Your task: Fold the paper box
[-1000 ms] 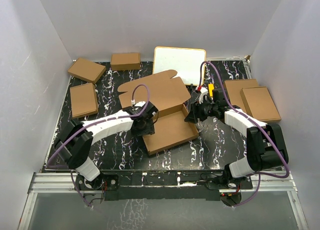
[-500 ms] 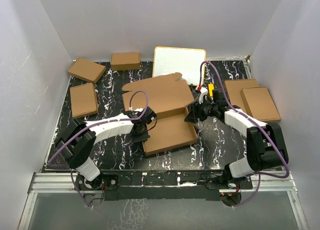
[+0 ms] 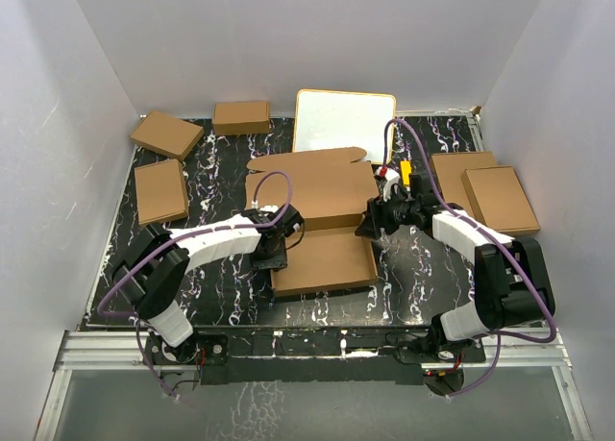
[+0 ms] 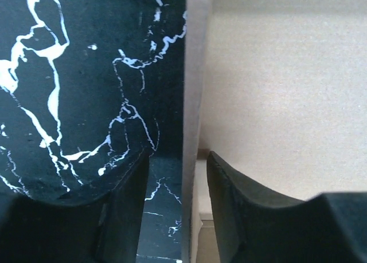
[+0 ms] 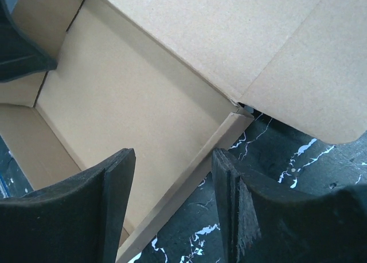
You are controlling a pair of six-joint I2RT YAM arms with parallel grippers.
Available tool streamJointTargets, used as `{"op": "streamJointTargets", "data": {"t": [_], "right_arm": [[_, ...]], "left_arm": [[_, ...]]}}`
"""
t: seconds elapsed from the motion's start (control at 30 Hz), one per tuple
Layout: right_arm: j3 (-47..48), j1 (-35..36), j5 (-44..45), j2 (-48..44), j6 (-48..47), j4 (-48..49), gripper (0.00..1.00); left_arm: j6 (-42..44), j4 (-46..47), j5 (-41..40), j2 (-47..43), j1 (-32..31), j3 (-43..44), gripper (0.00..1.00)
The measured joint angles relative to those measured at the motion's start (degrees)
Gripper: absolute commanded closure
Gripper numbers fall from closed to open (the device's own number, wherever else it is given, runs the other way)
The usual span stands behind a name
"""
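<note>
On the table, the paper box sits between both sets of fingers as a shallow tray with its walls raised, its lid not yet shut and tucked, while the left fingers and right fingers stand spread astride opposite side walls, pinching nothing.

Both arms match: white link shells, black joint housings, black bases. Left arm and right arm each carry a loose purple cable looped off the wrist. The right wrist has a red tab. Left pincer and right pincer: matte black fingers, thick, rounded tips.
</note>
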Motion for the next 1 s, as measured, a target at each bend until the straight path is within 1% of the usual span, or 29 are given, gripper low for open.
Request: {"op": "streamJointTargets", "data": {"t": [0.13, 0.23, 0.33, 0.47, 0.57, 0.63, 0.77, 0.83, 0.9, 1.0], "right_arm": [[0.0, -1.1, -2.7, -0.8, -1.7, -0.9, 0.38], [0.1, -2.5, -5.4, -1.5, -3.6, -2.1, 0.37], [0.3, -3.9, -8.4, -1.8, -6.1, -4.0, 0.37], [1.1, -5.6, -11.8, -1.9, -9.9, -7.2, 0.37], [1.6, -7.1, -13.5, -2.4, -12.2, -9.2, 0.37], [1.6, -8.0, -13.7, -3.0, -13.2, -9.9, 0.37], [2.0, -10.5, -13.2, -3.8, -14.6, -11.1, 0.37], [2.8, -11.2, -11.6, -4.0, -15.0, -11.6, 0.36], [3.9, -11.6, -9.4, -4.2, -15.3, -12.0, 0.31], [6.5, -11.7, -4.3, -4.2, -16.0, -12.2, 0.29]], "left_arm": [[0.4, -0.9, -2.0, -1.0, 0.0, 0.0, 0.43], [0.8, -0.9, -2.9, -3.8, 0.0, 0.0, 0.35], [1.7, 0.3, -3.6, -8.5, 0.0, -0.3, 0.24], [4.5, 5.1, -3.4, -18.1, 0.0, -3.9, 0.12], [7.2, 10.6, -2.3, -25.0, 0.1, -8.1, 0.08], [8.5, 14.0, -1.4, -27.9, 0.4, -10.5, 0.04], [10.5, 20.9, 0.5, -33.1, 0.9, -15.0, 0.03], [11.6, 24.0, 1.4, -35.8, 1.1, -16.6, 0.03], [13.0, 27.1, 2.3, -38.6, 1.2, -17.5, 0.03], [15.3, 30.8, 3.8, -42.1, 1.4, -17.7, 0.03]]}}
